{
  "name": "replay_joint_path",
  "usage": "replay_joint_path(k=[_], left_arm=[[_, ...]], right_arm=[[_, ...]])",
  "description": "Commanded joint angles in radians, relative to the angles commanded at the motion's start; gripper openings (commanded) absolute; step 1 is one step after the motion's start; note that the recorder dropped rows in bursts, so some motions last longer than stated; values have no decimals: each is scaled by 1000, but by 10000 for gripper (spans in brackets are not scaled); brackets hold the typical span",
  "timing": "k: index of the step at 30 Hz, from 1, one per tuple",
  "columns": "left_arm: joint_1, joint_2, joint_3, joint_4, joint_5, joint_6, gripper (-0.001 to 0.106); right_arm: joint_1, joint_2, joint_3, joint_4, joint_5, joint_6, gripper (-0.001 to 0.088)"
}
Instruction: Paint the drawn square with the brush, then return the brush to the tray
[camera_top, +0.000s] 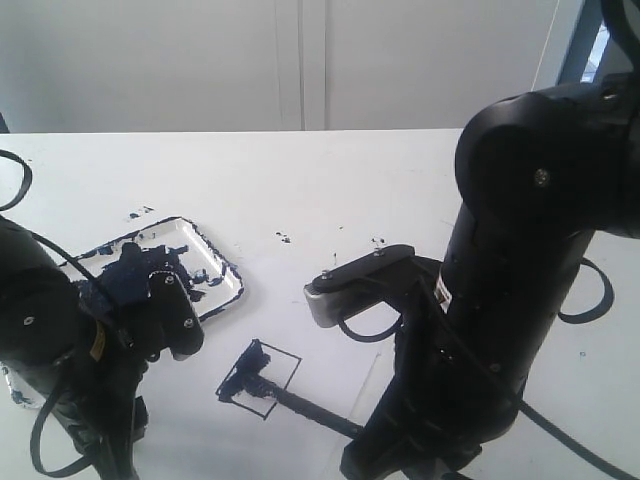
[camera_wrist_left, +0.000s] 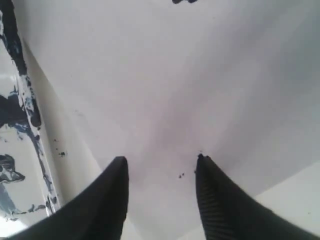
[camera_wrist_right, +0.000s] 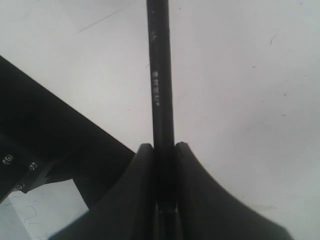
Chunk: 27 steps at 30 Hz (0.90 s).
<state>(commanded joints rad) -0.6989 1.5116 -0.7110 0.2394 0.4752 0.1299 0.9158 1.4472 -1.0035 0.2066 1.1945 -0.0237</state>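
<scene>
Right wrist view: the right pincer (camera_wrist_right: 160, 147) is clamped on the brush (camera_wrist_right: 159, 75) handle. In the exterior view, the bristles rest on the paint-smeared drawn square (camera_top: 262, 378), near the tray (camera_top: 228, 268). The left pincer (camera_wrist_left: 160, 167) gapes empty above the tabletop (camera_wrist_left: 200, 75).

The brush (camera_top: 310, 410) slants with its tip inside the drawn square (camera_top: 281, 364), whose left part is smeared dark. The paint-blotched tray (camera_top: 218, 262) sits beyond, partly behind the left arm (camera_top: 45, 335).

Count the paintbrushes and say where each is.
1. The long thin black paintbrush, clamped in the right gripper, tip on the small black-outlined drawn square. Others may hide behind the arms.
</scene>
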Motion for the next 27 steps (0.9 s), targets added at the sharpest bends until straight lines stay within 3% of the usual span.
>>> replay_joint_path(k=[7, 10, 12, 14, 27], left_arm=[[0, -106, 0, 45, 22, 0, 483], [0, -145, 0, -12, -5, -46, 483], [0, -143, 0, -128, -46, -47, 483], [0, -132, 0, -154, -65, -47, 483], [-2, -13, 0, -209, -67, -37, 483]], right_arm=[[0, 0, 0, 0, 0, 0, 0], [0, 0, 0, 0, 0, 5, 0], [0, 0, 0, 0, -5, 6, 0], [0, 0, 0, 0, -6, 6, 0], [0, 0, 0, 0, -17, 6, 0]])
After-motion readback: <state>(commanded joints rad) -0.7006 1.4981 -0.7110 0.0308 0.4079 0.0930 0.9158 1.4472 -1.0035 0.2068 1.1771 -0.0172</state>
